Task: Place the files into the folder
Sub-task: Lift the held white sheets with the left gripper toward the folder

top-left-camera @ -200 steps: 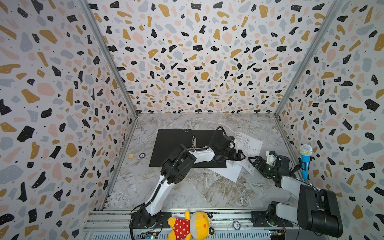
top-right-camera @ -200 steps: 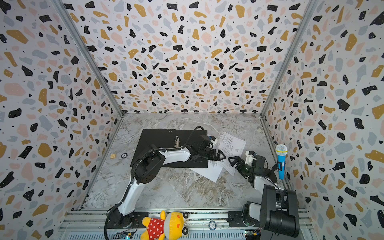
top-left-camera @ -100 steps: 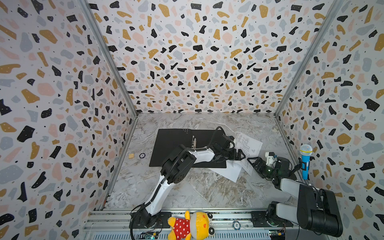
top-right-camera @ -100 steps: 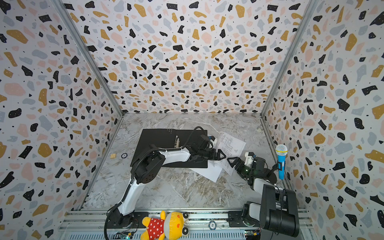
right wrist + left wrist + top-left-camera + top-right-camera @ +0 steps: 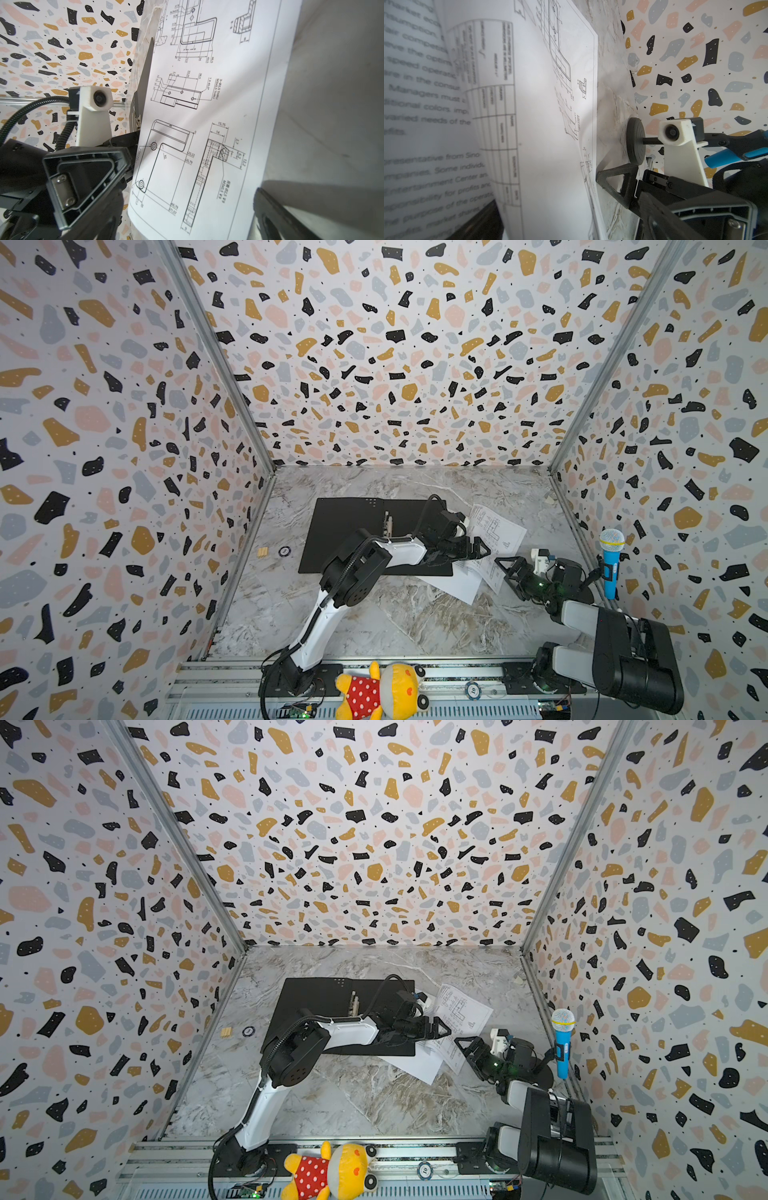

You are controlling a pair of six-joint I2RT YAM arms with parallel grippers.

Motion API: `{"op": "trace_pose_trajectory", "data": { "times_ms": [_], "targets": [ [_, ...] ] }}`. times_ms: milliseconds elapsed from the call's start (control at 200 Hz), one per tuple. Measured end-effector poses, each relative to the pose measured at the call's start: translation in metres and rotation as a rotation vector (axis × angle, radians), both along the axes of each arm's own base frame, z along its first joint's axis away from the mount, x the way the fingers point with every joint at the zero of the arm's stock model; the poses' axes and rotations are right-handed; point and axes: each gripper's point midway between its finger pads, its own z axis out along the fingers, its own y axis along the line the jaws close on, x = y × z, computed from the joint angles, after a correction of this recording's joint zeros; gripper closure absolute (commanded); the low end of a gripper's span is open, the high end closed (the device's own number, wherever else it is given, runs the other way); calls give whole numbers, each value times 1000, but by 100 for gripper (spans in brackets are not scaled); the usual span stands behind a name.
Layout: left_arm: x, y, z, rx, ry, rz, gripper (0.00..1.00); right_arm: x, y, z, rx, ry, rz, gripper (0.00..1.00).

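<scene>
Now at the pick-up step, no sheet filed yet. Right of the open folder (image 5: 345,526): right tool (image 5: 505,570), jaws apart, empty, just beyond the sheets. Text sheet (image 5: 455,585) at the folder's right edge, under the drawing sheet (image 5: 498,526). Left tool (image 5: 478,548) over both, jaws apart. Next, likely: pinch one sheet's edge, slide onto the folder's black inside.

I see the folder (image 5: 345,531) lying open and flat at centre, black inside up. Just right of it, the drawing sheet (image 5: 500,531) overlaps the text sheet (image 5: 455,585), which pokes out nearer.

plush toy (image 5: 380,691): on front rail | blue microphone (image 5: 611,564): upright by right wall | tan block (image 5: 262,552): beside dark disc (image 5: 284,551)
</scene>
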Motion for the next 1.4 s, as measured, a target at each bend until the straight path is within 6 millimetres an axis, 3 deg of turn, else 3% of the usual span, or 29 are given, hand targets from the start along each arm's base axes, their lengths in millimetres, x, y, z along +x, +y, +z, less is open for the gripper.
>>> {"op": "trace_pose_trajectory", "data": {
  "times_ms": [310,681,1021,1402],
  "targets": [
    [-2,-4,10,-82,59,29,0,1,1,-1,24,-2,12,2],
    [4,-1,47,-177,42,49,0,1,1,-1,28,-12,15,2],
    [3,4,43,-203,83,75,0,-2,1,-3,44,-11,19,2],
    [2,2,53,-275,115,88,0,-2,2,-3,61,-25,22,2]
  ]
}}
